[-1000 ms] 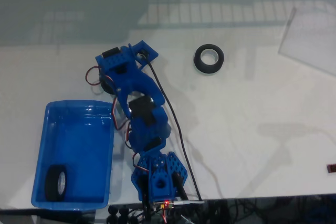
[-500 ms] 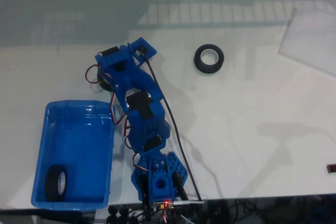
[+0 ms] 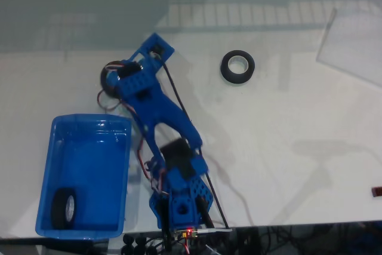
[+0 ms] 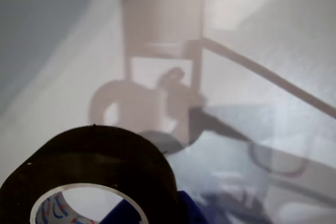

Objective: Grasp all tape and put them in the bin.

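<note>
A black tape roll (image 3: 107, 74) with a pale core peeks out at the left of my gripper (image 3: 114, 82), which is shut on it just above the far end of the blue bin (image 3: 83, 129) in the fixed view. Up close in the wrist view, this tape roll (image 4: 100, 156) fills the lower left, and a blue finger (image 4: 137, 212) crosses its core. A second tape roll (image 3: 237, 67) lies flat on the white table to the right of the arm. A third tape roll (image 3: 62, 208) stands on edge inside the bin's near left corner.
A clear plastic sheet (image 3: 352, 46) lies at the far right of the table. The arm's base (image 3: 182, 207) and cables (image 3: 197, 147) sit at the front edge beside the bin. A small dark object (image 3: 377, 191) is at the right edge.
The arm has raised its gripper a little. The gripper has moved up and to the left in the fixed view, carrying the black tape roll with it.
</note>
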Controlling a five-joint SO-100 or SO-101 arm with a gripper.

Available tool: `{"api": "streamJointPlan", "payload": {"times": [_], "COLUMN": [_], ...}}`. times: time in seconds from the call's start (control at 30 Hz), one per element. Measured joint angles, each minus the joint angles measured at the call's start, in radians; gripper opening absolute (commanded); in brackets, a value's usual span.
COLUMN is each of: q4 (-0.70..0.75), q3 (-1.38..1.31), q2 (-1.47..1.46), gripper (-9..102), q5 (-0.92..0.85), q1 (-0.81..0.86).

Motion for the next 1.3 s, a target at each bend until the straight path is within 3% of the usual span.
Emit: {"api": "streamJointPlan", "payload": {"times": [0.43,0.73,0.93,1.3], "q4": [0.202,0.233,0.239,0.244], "q3": [0.104,0.212,0.225,0.225], "q2": [0.425,0.471,0.491,0.505], "gripper": [0,0,1,29], "q5": [-0.034,-0.025,0.018,0.1], "q1": [-0.385,-0.695,-0.788,-0.778]}}
